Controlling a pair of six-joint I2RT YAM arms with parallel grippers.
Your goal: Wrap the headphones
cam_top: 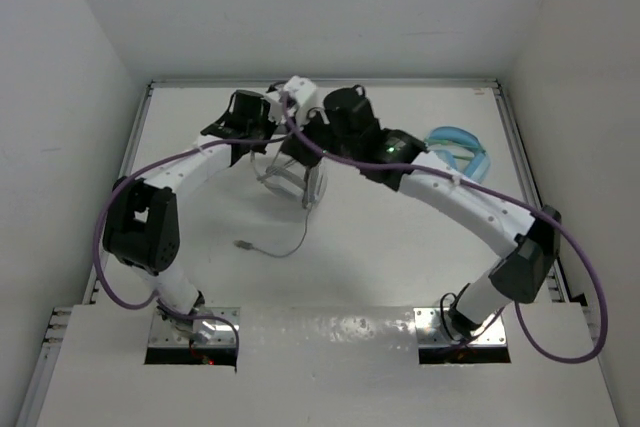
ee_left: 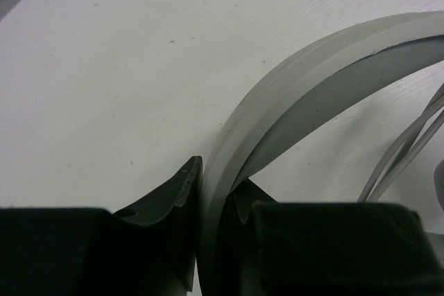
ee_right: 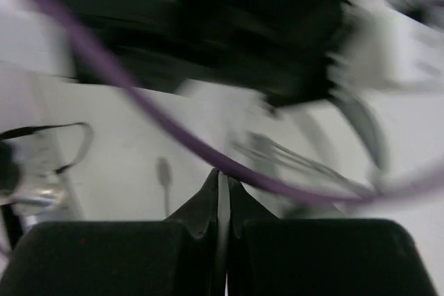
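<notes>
The headphones [cam_top: 312, 185] hang lifted above the table's far middle, between both arms. In the left wrist view my left gripper [ee_left: 208, 195] is shut on their grey headband [ee_left: 312, 53], which arcs up to the right, with strands of thin cable [ee_left: 406, 147] beside it. From above, the left gripper [cam_top: 258, 150] sits just left of the headphones. My right gripper [ee_right: 222, 185] is shut on the thin grey cable [ee_right: 223, 202]; that view is blurred. In the top view the right gripper [cam_top: 300, 147] is close over the headphones. The loose cable [cam_top: 298, 237] trails down to its plug [cam_top: 243, 244], which lies on the table.
Light blue headphones [cam_top: 460, 147] lie at the far right, behind the right arm. Purple robot cables [cam_top: 585, 277] loop round both arms, and one [ee_right: 139, 102] crosses just past the right fingertips. White walls close in the table's left, back and right.
</notes>
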